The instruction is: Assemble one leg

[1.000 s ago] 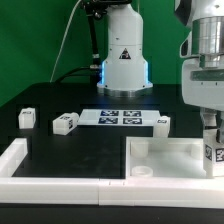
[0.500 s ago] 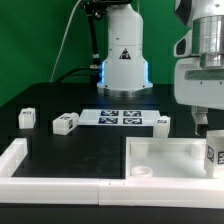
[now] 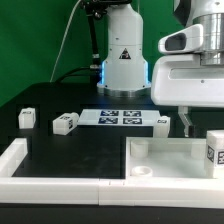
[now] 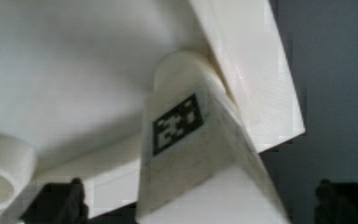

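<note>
One leg, a small white post with a black-and-white tag, stands upright at the corner of the large white tray-like piece on the exterior view's right. My gripper is open and empty, just above the leg and slightly toward the exterior view's left. In the wrist view the leg shows between my two dark fingertips, which stand wide apart and do not touch it. The tray-like piece lies behind it.
Three more white legs lie on the black table: one at the exterior view's left, one next to it and one by the marker board. A white L-shaped rail borders the front. The robot base stands behind.
My gripper has let go of the leg. The leg stays standing at the tray-like piece's corner.
</note>
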`<state>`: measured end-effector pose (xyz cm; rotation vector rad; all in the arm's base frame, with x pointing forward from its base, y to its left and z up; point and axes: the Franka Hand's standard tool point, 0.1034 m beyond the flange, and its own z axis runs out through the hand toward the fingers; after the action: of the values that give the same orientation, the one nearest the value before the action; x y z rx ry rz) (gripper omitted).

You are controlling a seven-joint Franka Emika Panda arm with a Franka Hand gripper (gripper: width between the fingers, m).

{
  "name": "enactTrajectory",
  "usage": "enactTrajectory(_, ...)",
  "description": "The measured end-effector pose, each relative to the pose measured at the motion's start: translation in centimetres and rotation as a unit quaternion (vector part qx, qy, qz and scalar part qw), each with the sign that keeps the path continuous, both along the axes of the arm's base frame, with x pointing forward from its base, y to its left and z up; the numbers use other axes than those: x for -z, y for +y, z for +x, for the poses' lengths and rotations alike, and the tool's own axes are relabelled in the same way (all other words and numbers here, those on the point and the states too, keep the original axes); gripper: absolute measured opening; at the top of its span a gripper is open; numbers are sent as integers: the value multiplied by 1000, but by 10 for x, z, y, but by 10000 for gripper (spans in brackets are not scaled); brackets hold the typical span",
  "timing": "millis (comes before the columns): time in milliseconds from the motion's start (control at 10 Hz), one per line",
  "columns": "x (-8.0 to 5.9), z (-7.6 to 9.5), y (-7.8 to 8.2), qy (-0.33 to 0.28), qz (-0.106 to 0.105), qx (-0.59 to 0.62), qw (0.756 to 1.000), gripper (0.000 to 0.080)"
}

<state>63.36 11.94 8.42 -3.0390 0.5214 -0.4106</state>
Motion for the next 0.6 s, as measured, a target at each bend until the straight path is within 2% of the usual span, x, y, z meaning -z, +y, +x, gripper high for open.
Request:
enactTrajectory(100, 1, -1, 3, 1, -10, -35, 999, 649)
enactTrajectory(300, 0, 1, 6, -2, -51, -157, 986, 649)
enactTrajectory(500, 0, 2, 4, -1, -74, -219, 973, 649)
enactTrajectory(600, 0, 2, 3, -1, -74, -219, 973, 525)
